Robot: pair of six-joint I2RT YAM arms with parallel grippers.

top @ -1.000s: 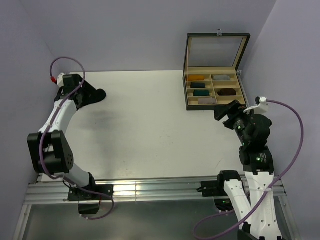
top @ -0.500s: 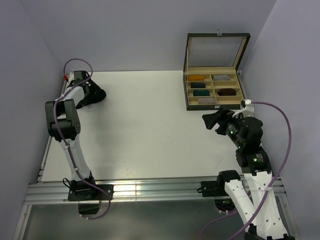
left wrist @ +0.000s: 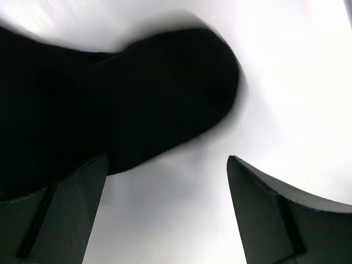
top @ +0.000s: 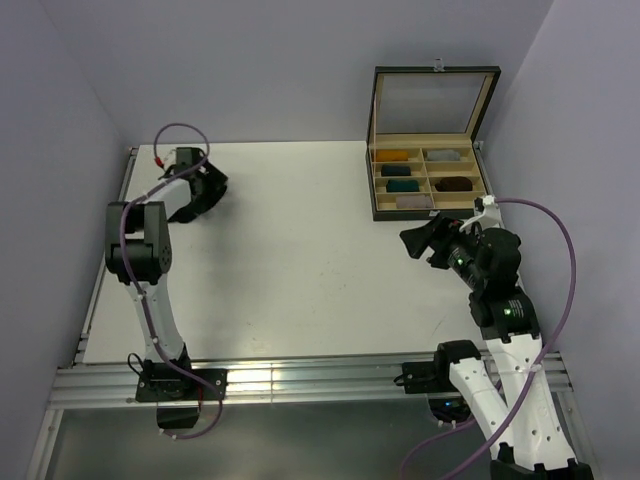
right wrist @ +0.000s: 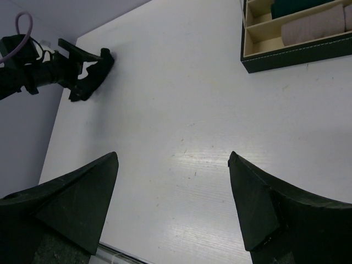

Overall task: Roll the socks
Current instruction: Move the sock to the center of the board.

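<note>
The right hand (top: 416, 239) hovers over the desk (top: 300, 260) just in front of the near left corner of the box (top: 425, 213). Its fingers are spread wide with nothing between them. Well to the left of the box, about level with its near edge, the left hand (left wrist: 166, 162) is down at the desk, fingers apart and not closed on anything. The black sock (left wrist: 137, 93) lies on the desk there. Its rounded end lies just ahead of the gap between the fingertips, and its bulk overlaps one finger (left wrist: 60, 214) in the wrist view; whether they touch cannot be told. The box itself stands open, lid (top: 432, 100) raised, with rolled bundles in its compartments.
</note>
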